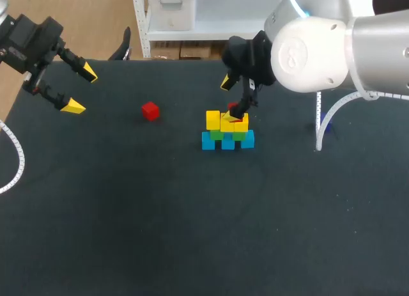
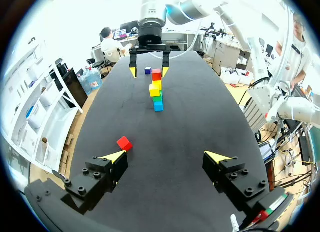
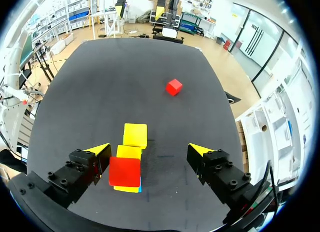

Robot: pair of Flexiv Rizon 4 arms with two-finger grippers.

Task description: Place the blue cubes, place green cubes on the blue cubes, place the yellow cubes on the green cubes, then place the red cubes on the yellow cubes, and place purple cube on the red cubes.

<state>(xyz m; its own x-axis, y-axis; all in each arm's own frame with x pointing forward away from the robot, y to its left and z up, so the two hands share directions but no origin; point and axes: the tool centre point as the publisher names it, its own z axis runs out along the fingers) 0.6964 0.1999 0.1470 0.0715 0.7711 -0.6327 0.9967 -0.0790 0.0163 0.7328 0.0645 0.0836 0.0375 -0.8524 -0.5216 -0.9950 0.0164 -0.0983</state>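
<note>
The stack stands mid-table: blue cubes at the bottom, green cubes on them, yellow cubes above. One red cube rests on a yellow cube. My right gripper hangs open just over it, the cube between its fingers but nearer one of them, not held. A second red cube lies loose to the stack's left. A purple cube sits beyond the stack in the left wrist view. My left gripper is open and empty at the far left, above the table.
My right arm's big white body hangs over the far right of the table. A white cable droops beside it. Dark bare tabletop fills the whole near half.
</note>
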